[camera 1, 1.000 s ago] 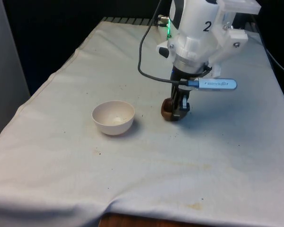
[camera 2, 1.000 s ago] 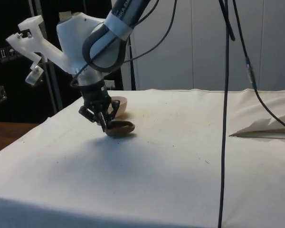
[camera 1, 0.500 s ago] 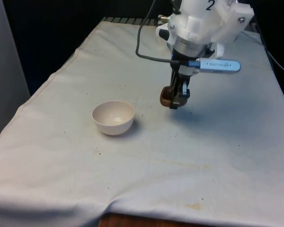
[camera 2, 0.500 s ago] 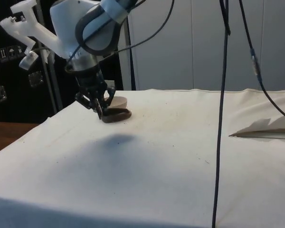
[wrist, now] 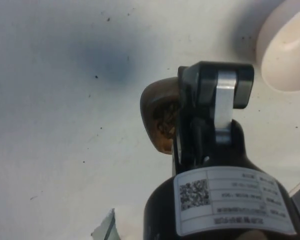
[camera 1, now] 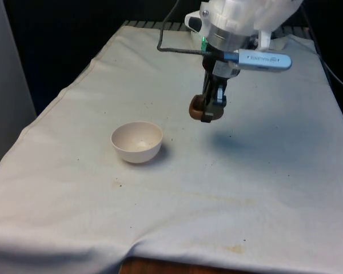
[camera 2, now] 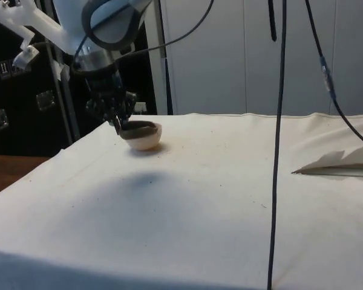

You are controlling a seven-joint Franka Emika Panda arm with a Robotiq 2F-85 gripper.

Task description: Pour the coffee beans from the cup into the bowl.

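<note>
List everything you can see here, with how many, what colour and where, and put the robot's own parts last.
cup: one, brown, held in the air above the cloth, coffee beans visible inside in the wrist view
bowl: one, cream white, standing on the cloth towards the front view's left of the cup
cloth: one, white with small dark specks and faint stains, covering the table
cables: several, black, hanging in the side view's foreground
gripper: one, black, shut on the cup's rim, raised over the table

Bowl [wrist: 289, 47] cut by wrist-view edge; tool [wrist: 202, 125] hides cup [wrist: 159, 116] rim.
</note>
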